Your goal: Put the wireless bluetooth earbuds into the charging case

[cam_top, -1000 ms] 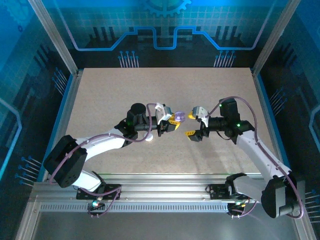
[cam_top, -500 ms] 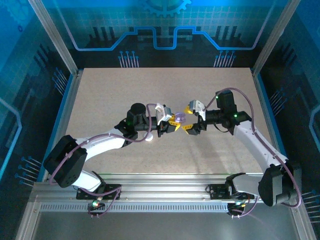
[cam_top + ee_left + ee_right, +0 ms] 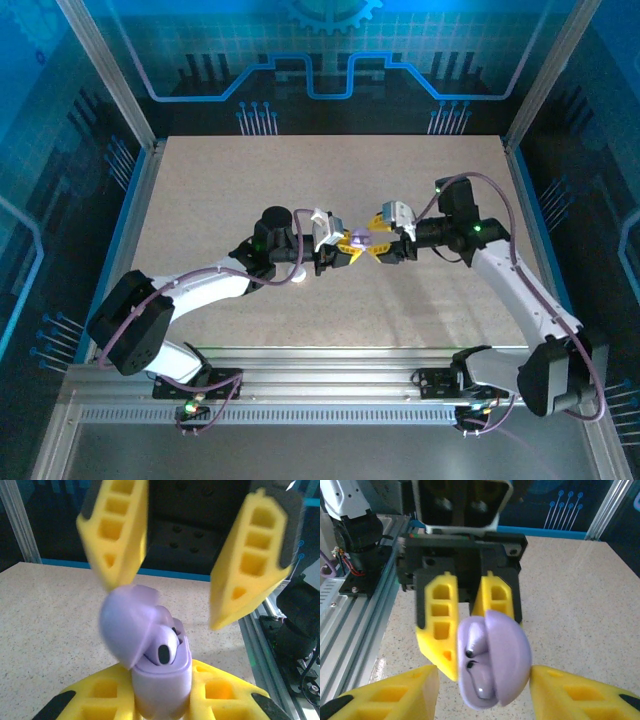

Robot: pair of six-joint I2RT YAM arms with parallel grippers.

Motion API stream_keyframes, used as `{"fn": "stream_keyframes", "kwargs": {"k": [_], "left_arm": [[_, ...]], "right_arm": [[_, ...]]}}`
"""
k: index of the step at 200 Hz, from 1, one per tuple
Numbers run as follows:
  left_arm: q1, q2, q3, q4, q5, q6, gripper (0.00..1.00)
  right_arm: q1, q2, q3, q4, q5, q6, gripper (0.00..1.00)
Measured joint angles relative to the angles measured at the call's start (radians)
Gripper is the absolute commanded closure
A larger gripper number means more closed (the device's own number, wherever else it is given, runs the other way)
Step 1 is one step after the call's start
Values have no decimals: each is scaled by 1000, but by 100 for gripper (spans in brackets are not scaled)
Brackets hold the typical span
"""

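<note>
Trouble could come from the lid [image 3: 127, 625]. The purple case [image 3: 162, 680] is gripped tight at its bottom by the left gripper [image 3: 340, 252] and is held up above the table [image 3: 230, 180]. The lid is tipped open, and the two earbuds [image 3: 474, 641] are seen sitting in their holes inside the case. The right gripper [image 3: 182, 545] is spread apart, with one finger on each side of the case, and nothing is touched by it yet. It looks as if the lid is to be pushed shut next. If the lid is squeezed from the wrong side, it could be bent back. The case could also be twisted out of the left grip and dropped. If an earbud is not sat all the way down, it could be pinched or popped out when the lid is closed.
</note>
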Motion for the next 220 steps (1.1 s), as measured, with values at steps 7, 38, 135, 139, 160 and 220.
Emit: {"fn": "stream_keyframes", "kwargs": {"k": [7,38,135,139,160,220], "left_arm": [[1,0,0,0,-3,0,90],[4,0,0,1,-8,0,90],[6,0,0,16,-6,-3,90],[6,0,0,16,-6,-3,90],[6,0,0,16,-6,-3,90],[6,0,0,16,-6,-3,90]], "right_arm": [[2,-16,-3,-5,-13,0,51],[2,-58,-12,-9,-38,1,50],[3,52,21,12,-31,11,58],[3,55,21,12,-31,10,58],[4,60,22,11,-32,8,57],[10,103,45,0,-39,-9,65]]}}
